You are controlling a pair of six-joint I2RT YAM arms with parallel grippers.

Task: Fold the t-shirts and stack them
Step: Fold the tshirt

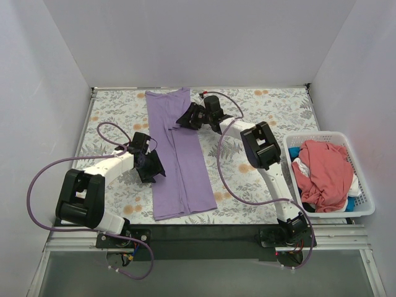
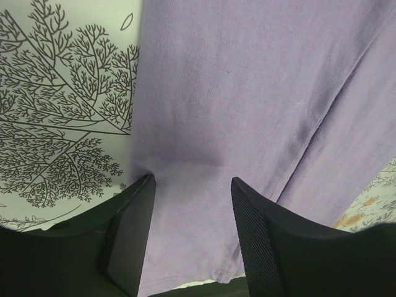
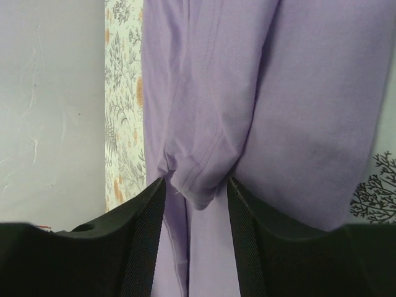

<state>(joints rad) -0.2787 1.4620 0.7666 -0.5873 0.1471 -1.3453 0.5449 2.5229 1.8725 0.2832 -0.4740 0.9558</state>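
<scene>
A lavender t-shirt (image 1: pixel 179 154) lies on the table as a long narrow strip, its sides folded in. My left gripper (image 1: pixel 156 167) is at the strip's left edge, about halfway along. In the left wrist view the left gripper (image 2: pixel 192 180) is open, its fingers pressing down on flat lavender cloth (image 2: pixel 247 99). My right gripper (image 1: pixel 185 119) is at the strip's upper right edge. Close up, the right gripper (image 3: pixel 197 180) is open with a bunched sleeve hem (image 3: pixel 198 185) between its tips. A coral-pink t-shirt (image 1: pixel 325 170) lies heaped in the basket.
The white slatted basket (image 1: pixel 366 209) stands at the table's right edge, close to the right arm's base, with bits of white cloth (image 1: pixel 299 168) and blue cloth (image 1: pixel 354 203) under the coral heap. A floral-print cloth (image 1: pixel 111 117) covers the table. White walls enclose three sides.
</scene>
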